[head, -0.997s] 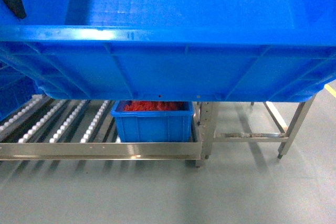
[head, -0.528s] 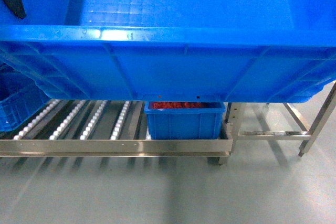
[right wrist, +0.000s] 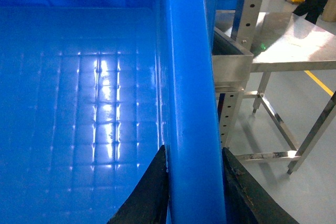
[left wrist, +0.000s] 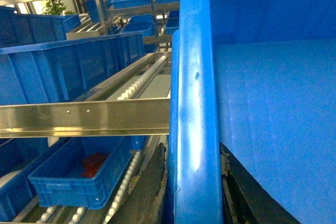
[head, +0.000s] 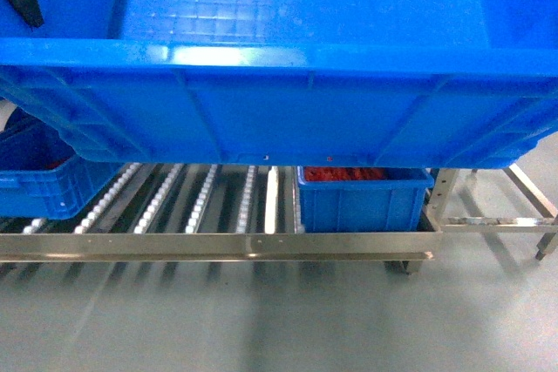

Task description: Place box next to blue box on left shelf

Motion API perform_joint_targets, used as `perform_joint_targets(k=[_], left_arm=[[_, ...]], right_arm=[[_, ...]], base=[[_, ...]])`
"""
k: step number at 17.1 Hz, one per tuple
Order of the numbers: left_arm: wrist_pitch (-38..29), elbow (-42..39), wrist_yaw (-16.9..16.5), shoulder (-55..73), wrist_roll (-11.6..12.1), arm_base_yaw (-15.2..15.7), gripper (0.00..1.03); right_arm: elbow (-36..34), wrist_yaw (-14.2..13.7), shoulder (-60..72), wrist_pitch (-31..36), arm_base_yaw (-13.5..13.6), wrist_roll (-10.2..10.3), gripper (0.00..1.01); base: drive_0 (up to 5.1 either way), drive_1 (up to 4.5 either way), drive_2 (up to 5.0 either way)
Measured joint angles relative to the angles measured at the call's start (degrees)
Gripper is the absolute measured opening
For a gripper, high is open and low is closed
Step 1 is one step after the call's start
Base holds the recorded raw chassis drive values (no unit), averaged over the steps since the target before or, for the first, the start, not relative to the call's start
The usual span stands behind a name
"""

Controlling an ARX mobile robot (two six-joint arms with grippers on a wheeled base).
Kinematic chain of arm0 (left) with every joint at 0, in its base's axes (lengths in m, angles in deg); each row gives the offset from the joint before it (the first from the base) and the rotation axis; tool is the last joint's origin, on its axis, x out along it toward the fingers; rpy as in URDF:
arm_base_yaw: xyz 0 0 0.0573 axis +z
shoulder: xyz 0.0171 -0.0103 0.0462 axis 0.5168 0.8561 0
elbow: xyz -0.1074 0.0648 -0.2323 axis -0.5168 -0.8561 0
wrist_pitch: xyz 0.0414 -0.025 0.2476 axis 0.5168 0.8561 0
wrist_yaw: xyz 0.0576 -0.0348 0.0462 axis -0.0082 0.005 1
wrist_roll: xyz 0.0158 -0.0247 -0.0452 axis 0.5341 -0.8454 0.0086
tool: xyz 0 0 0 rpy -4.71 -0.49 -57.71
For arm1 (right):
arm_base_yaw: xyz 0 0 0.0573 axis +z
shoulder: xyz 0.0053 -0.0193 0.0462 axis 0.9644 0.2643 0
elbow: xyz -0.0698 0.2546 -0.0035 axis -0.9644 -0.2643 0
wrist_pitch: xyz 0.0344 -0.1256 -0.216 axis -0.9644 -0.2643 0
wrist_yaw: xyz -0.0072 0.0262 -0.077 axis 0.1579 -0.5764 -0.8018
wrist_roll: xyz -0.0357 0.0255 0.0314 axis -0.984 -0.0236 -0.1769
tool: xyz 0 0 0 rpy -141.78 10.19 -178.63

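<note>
Box [head: 279, 84] held aloft above front rail of left shelf [head: 218, 246] — left gripper [left wrist: 194, 182] and right gripper [right wrist: 191, 182] each clamped on opposite box rims. Blue box [head: 364, 202] sits at shelf's right end.

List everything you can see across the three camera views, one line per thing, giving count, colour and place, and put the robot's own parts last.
box: one, bright blue, large and empty, held up across the top of the head view.
left shelf: one, silvery-grey with white rollers, low behind the box.
small crate with red contents: one, blue, right end of the shelf deck.
second small crate: one, blue, left end of the deck.
steel table: one, grey, right of the shelf.
stacked crates: several, blue, on upper racks in the left wrist view.
left claw: black fingers either side of the box's rim.
right claw: black fingers either side of the opposite rim.
</note>
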Motion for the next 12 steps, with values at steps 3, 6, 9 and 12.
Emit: perform_joint_targets(k=[3, 6, 9, 12], left_arm=[[0.35, 0.0, 0.04, 0.0, 0.0, 0.0, 0.2], [0.26, 0.0, 0.02, 0.0, 0.0, 0.0, 0.2], [0.22, 0.0, -0.02, 0.0, 0.0, 0.0, 0.2], [0.28, 0.0, -0.02, 0.0, 0.0, 0.0, 0.2]], right_arm=[[0.0, -0.02, 0.0, -0.22, 0.02, -0.02, 0.21], [0.0, -0.02, 0.0, -0.09, 0.0, -0.02, 0.21], [0.0, -0.02, 0.0, -0.09, 0.0, -0.02, 0.21], [0.0, 0.02, 0.0, -0.13, 0.0, -0.02, 0.21]], base=[[-4.9, 2.48, 2.5], [-4.9, 2.48, 2.5], [-4.9, 2.55, 2.5], [-3.2, 1.72, 1.7]])
